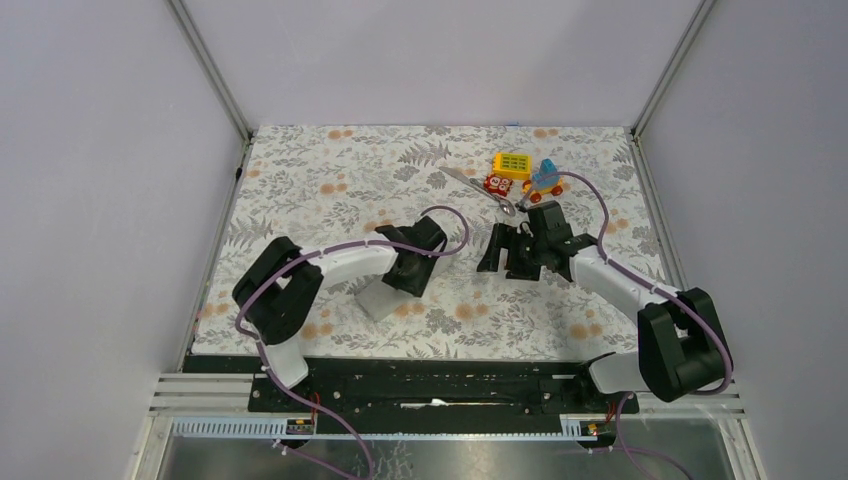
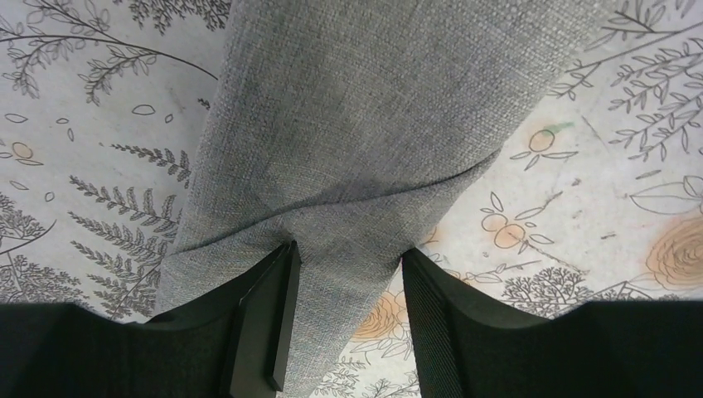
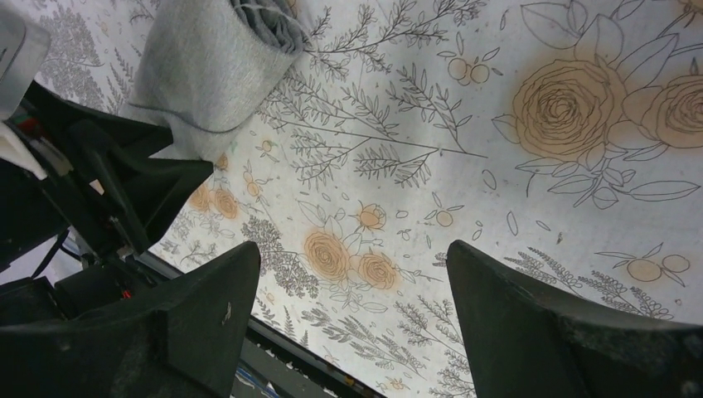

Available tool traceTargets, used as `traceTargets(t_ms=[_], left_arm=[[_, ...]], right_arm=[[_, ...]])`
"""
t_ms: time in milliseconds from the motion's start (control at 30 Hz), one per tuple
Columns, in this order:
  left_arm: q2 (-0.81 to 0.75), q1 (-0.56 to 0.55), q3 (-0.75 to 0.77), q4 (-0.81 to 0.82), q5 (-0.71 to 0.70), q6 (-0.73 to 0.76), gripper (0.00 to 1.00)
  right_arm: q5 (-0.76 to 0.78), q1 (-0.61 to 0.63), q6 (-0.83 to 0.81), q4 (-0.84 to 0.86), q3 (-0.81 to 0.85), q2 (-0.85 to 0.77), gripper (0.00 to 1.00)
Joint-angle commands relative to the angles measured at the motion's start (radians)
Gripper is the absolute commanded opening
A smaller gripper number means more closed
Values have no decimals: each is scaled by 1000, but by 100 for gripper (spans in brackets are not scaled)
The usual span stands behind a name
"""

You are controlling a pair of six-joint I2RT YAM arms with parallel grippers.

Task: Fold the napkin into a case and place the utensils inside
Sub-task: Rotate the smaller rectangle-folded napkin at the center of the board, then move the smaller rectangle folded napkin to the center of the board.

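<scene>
Napkin (image 2: 356, 108) cloth is seen lying on the floral tablecloth (image 1: 330, 170) at the near left. It is folded over on itself into a longish grey band, and several layers are shown at one end in the right wrist view. The fold is judged to be partly made at best, since no finished pocket can be made out and the cloth is creased under an arm. Well to the right of the napkin and farther back, the utensils (image 1: 478, 187) are found resting on the print, apart from the napkin, with toy blocks (image 1: 512, 163) just beyond them. Nothing has been put inside the cloth, so the shaping of the case is judged unfinished and the whole placing step is left to be done. Directly over the napkin the left gripper (image 2: 348, 253) is set low, its fingers a moderate way apart with a strip of cloth filling the gap, one finger laid upon the cloth and the other at its edge. Creases are drawn towards the tips, yet whether the cloth is clamped or only pressed down cannot be told. To the right of the napkin, between it and the utensils, the right gripper (image 3: 352, 257) is held above the print with its fingers spread wide. It is released, and nothing is held or touched by it as far as can be seen.
</scene>
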Motion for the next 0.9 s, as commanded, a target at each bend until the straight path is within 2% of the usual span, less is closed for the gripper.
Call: traceTargets(t_ms=[0, 133, 233, 600, 767, 867], left_arm=[[53, 39, 28, -17, -115, -45, 53], [63, 171, -20, 43, -143, -97, 50], [88, 293, 0, 63, -168, -83, 50], [291, 637, 309, -48, -237, 94, 47], [413, 742, 478, -69, -233, 230, 45], [453, 775, 531, -110, -302, 266, 44]], right_arm=[[-39, -6, -24, 10, -11, -54, 90], [-52, -6, -24, 28, -32, -73, 90], [-73, -7, -26, 39, -45, -75, 90], [-146, -6, -45, 26, -59, -76, 90], [-174, -6, -46, 33, -56, -99, 90], [-178, -7, -58, 16, -44, -107, 90]])
